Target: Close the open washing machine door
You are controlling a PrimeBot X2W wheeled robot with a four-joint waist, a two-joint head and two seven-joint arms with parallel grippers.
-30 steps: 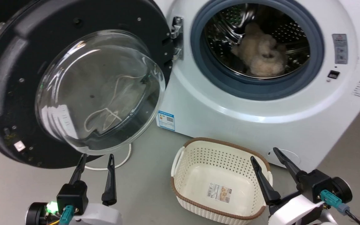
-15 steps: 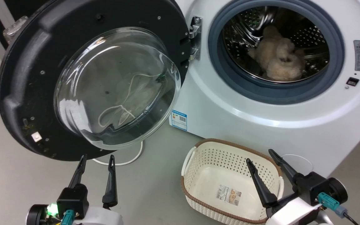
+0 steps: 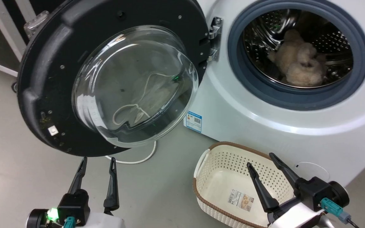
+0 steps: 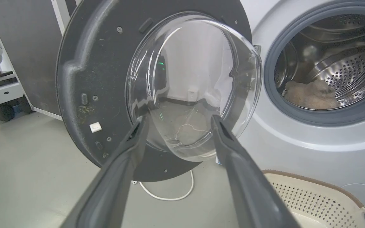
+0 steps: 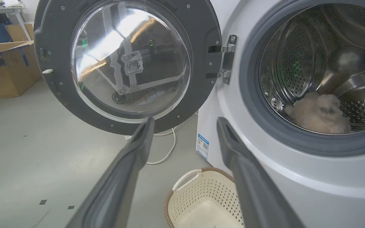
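Left end effector (image 3: 98,159) fingers apart, empty, near side of washing machine door (image 3: 43,63), which hangs wide open left of drum (image 3: 265,28). Right end effector (image 3: 259,159) apart, empty, over basket (image 3: 220,146).

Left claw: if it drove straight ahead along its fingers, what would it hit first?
Most likely the washing machine door: the open left claw points at the lower part of its glass bowl. Nothing shows between them, though depth is unclear.
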